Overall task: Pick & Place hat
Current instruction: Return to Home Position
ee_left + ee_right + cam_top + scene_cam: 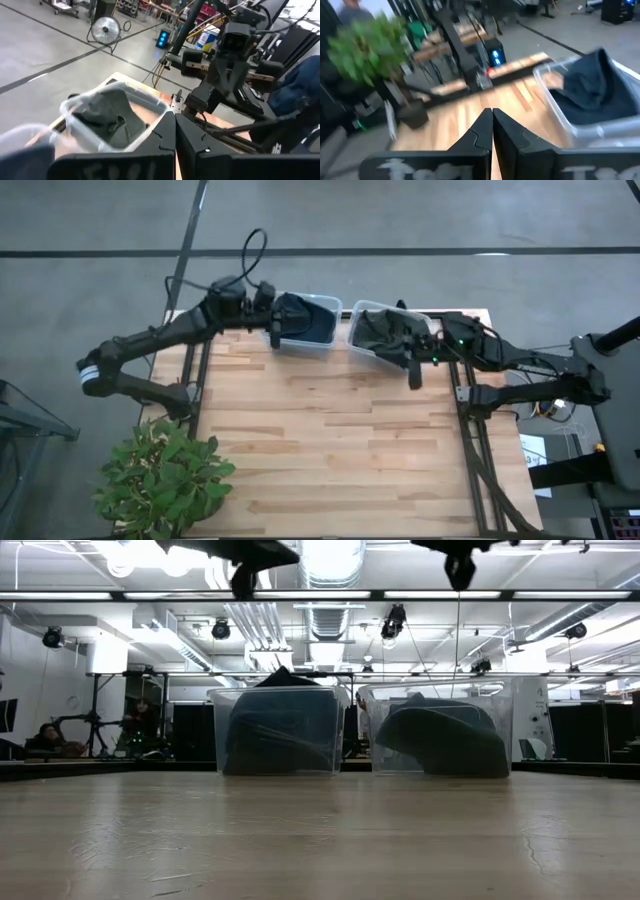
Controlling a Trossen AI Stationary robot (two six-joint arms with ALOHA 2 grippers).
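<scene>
Wood planks of the table (330, 450) were seen to carry two bins side by side at the far edge. On the left, the left gripper (275, 336) was held high above the left part of the left transparent bin (330, 305), its fingers pressed together on nothing. One dark blue cap lay inside that bin. Just beside it, the right transparent bin (352, 345) held one gray cap (378, 330), so the placing was judged to be done. Farther right, the right gripper (415, 375) was held above that bin's near corner, its fingers likewise together and empty. For the return home, each arm would best be raised first, so that no fingertip could catch a bin wall or drag a cap out. Each should then be drawn back toward its own side. Crossing paths at the middle should be avoided, and the potted plant (165, 475) at the near left corner should be given room by the left arm.
</scene>
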